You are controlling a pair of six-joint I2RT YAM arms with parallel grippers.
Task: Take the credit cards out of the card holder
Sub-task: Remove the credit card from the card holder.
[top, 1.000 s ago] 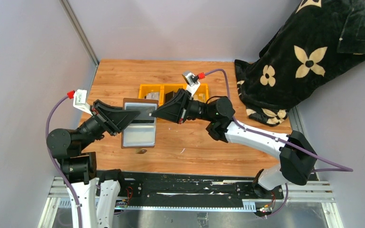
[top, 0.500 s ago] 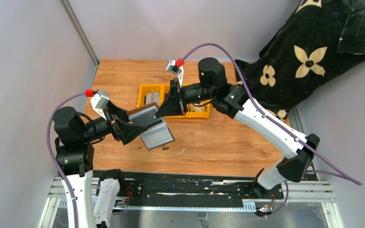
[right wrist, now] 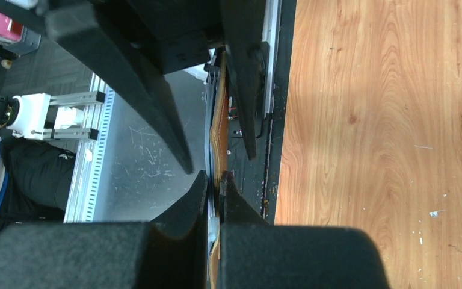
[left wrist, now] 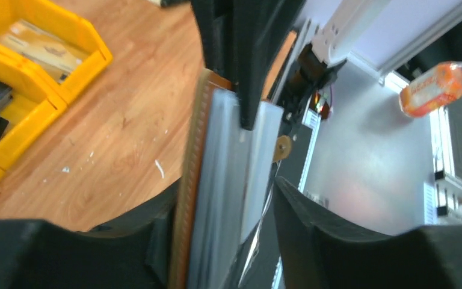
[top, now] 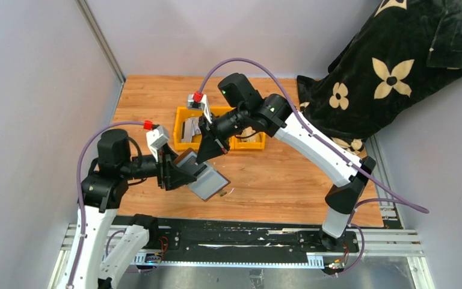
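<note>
1. right gripper [top: 203,158]: jaws pinched tight on the upper edge of the card holder [top: 212,183], which is open and held off the table [top: 277,186].
2. left gripper [top: 186,174]: fingers either side of the holder's lower end; whether they clamp it, cannot tell.
3. yellow bins [top: 183,111]: behind, with a tan credit card [left wrist: 41,49] in one.

Legible markings, none: we read no lettering on the orange bottle [left wrist: 436,87], whose label blurs, nor on the black blanket [top: 397,72], which bears only flower motifs.

The card holder [top: 212,182] sits between left gripper [top: 183,173] and right gripper [top: 207,154], before the bins [top: 183,110].
</note>
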